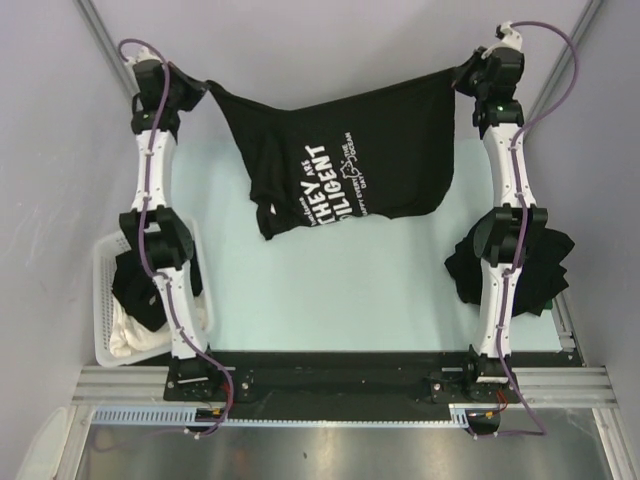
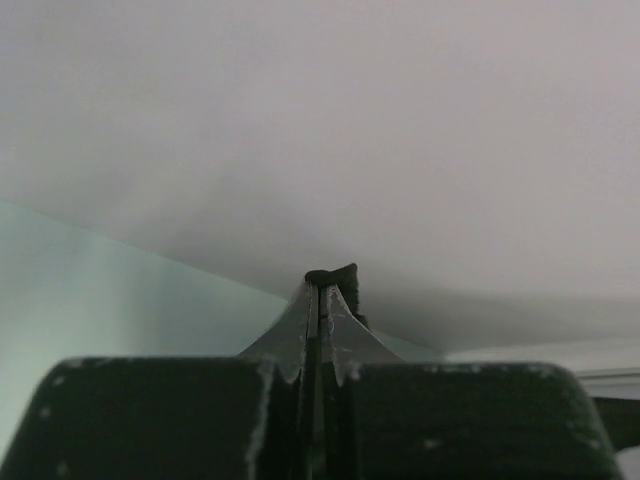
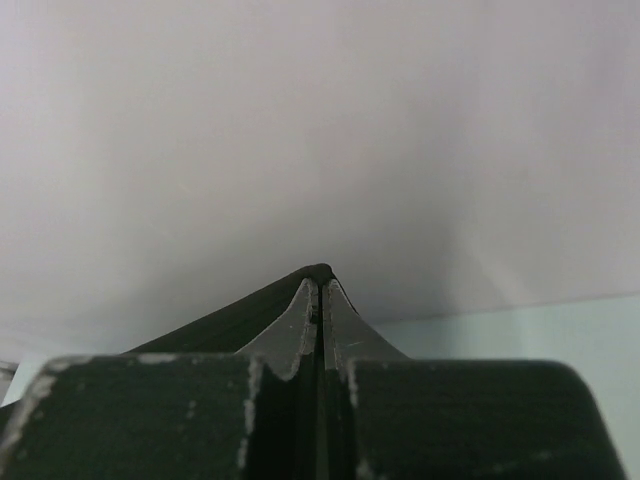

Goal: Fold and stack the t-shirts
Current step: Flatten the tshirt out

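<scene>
At far left, a white plastic lattice basket (image 1: 100,290) holds dark fabric and a white cloth (image 1: 125,340). The left fingers (image 2: 300,335) are pressed together on one upper corner of a black cotton t-shirt with white printed lettering (image 1: 340,165). The shirt is stretched between both arms over the far part of the pale green tabletop (image 1: 330,300). The right fingers (image 3: 300,330) pinch its other corner. A heap of black t-shirts (image 1: 550,265) lies at the tabletop's right edge, beside the right arm.

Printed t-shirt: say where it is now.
Top view: the printed t-shirt hangs spread above the table, far middle, pinched by the left gripper and right gripper.
</scene>
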Robot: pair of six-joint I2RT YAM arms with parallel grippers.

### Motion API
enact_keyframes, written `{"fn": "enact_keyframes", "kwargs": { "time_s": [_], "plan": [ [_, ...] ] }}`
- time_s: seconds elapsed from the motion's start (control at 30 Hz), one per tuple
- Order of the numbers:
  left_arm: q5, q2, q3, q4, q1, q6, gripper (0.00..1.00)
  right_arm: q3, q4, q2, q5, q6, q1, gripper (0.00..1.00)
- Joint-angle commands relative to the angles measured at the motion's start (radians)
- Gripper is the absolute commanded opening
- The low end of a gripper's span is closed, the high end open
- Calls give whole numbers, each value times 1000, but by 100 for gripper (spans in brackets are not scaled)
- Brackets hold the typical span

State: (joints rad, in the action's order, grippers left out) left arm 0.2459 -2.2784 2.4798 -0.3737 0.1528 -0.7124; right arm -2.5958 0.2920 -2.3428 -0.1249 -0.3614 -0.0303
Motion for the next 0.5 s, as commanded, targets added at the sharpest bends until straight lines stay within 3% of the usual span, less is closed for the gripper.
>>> {"fn": "enact_keyframes", "kwargs": {
  "time_s": [0.0, 0.23, 0.47],
  "plan": [
    [37, 40, 13, 157, -13, -110, 0, -37, -158, 17, -24, -53, -5, 0],
    [-71, 213, 17, 248, -33, 6, 0, -41, -295, 147, 5, 2, 7, 0],
    [-106, 410, 39, 231, 27, 30, 0, -41, -337, 275, 19, 24, 4, 0]
  ]
}}
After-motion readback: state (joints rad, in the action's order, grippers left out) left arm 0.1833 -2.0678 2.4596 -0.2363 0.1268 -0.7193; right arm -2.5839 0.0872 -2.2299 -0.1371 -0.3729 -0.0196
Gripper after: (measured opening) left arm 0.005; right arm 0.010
